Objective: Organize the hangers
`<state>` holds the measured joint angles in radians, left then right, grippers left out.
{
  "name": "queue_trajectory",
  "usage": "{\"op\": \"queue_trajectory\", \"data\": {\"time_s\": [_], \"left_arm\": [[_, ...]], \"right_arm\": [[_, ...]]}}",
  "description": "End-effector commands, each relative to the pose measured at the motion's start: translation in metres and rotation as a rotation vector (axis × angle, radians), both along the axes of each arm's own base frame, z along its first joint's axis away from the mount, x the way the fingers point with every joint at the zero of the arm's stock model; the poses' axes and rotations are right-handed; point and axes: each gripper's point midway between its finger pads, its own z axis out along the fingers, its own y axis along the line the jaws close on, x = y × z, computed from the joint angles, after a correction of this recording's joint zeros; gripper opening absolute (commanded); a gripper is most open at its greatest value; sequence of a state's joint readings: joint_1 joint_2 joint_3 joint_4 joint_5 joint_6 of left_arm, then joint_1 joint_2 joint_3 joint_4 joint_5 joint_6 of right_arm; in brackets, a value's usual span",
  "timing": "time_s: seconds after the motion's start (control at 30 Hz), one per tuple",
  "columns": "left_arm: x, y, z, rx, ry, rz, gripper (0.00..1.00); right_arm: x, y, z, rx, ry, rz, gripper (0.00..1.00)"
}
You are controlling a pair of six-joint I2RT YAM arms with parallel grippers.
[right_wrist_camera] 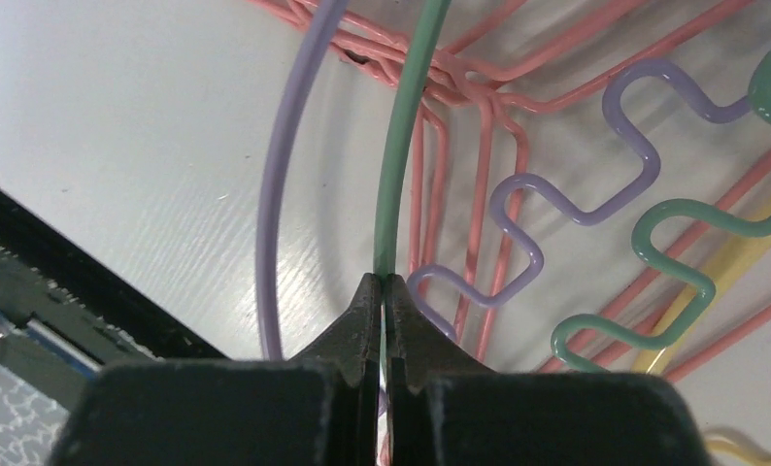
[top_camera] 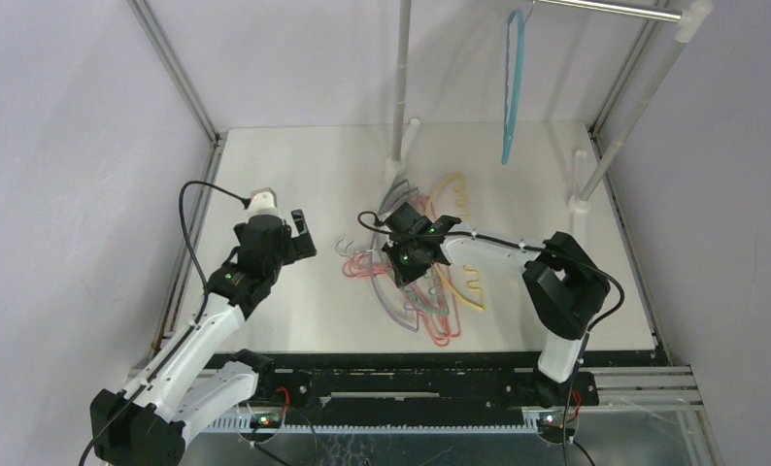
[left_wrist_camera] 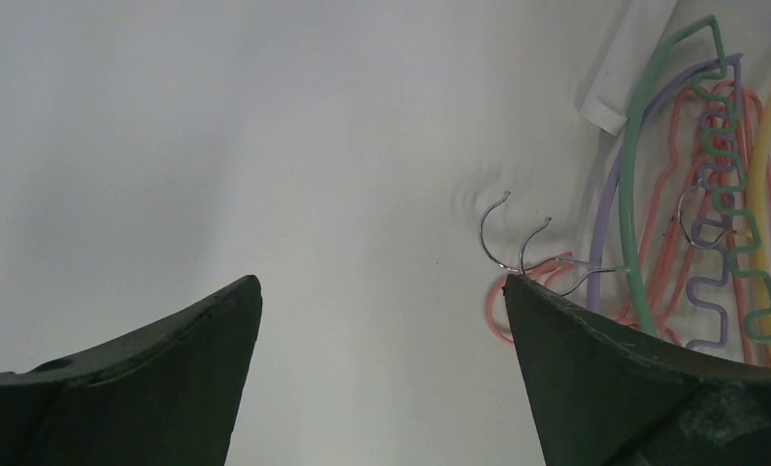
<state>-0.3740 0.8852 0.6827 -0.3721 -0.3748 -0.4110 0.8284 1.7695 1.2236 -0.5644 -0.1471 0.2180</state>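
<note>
A tangled pile of hangers (top_camera: 430, 291) in pink, purple, teal and yellow lies mid-table. One blue hanger (top_camera: 513, 87) hangs from the rail at the back. My right gripper (top_camera: 408, 254) sits over the pile. In the right wrist view that right gripper (right_wrist_camera: 385, 282) is shut on the smooth arm of the teal hanger (right_wrist_camera: 406, 146), beside a purple hanger (right_wrist_camera: 275, 175) and pink hangers (right_wrist_camera: 479, 184). My left gripper (top_camera: 294, 233) is left of the pile. In its wrist view the left gripper (left_wrist_camera: 382, 282) is open over bare table, with metal hooks (left_wrist_camera: 493, 233) and the teal hanger (left_wrist_camera: 632, 194) to its right.
A silver rail (top_camera: 605, 10) crosses the back right on slanted white poles (top_camera: 644, 97) that stand in feet (top_camera: 581, 199) on the table. Another pole (top_camera: 401, 78) rises behind the pile. Frame posts (top_camera: 173, 68) line both sides. The black front edge (top_camera: 411, 364) runs along the near side.
</note>
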Motion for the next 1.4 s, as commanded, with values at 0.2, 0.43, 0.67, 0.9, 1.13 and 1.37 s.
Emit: {"op": "queue_trajectory", "data": {"time_s": [0.2,0.43,0.67,0.9,1.13,1.37], "left_arm": [[0.0,0.005,0.008,0.01,-0.034,0.023,0.99],[-0.001,0.007,0.006,0.017,-0.029,0.027,0.99],[-0.003,0.01,0.002,0.028,-0.022,0.036,1.0],[-0.001,0.011,0.003,0.03,-0.027,0.047,0.99],[0.003,0.01,0.011,0.028,-0.04,0.05,1.0],[0.005,0.009,0.011,0.022,-0.037,0.051,0.99]], "right_arm": [[0.021,0.004,-0.014,-0.04,-0.081,-0.018,0.29],[0.017,-0.001,-0.035,-0.089,-0.042,-0.021,0.42],[0.014,-0.001,-0.042,-0.102,-0.021,-0.016,0.27],[0.014,0.0,0.006,-0.027,-0.07,-0.011,0.0],[0.018,0.001,0.124,0.148,-0.211,-0.03,0.0],[0.037,-0.009,0.265,0.51,-0.284,-0.128,0.0]]}}
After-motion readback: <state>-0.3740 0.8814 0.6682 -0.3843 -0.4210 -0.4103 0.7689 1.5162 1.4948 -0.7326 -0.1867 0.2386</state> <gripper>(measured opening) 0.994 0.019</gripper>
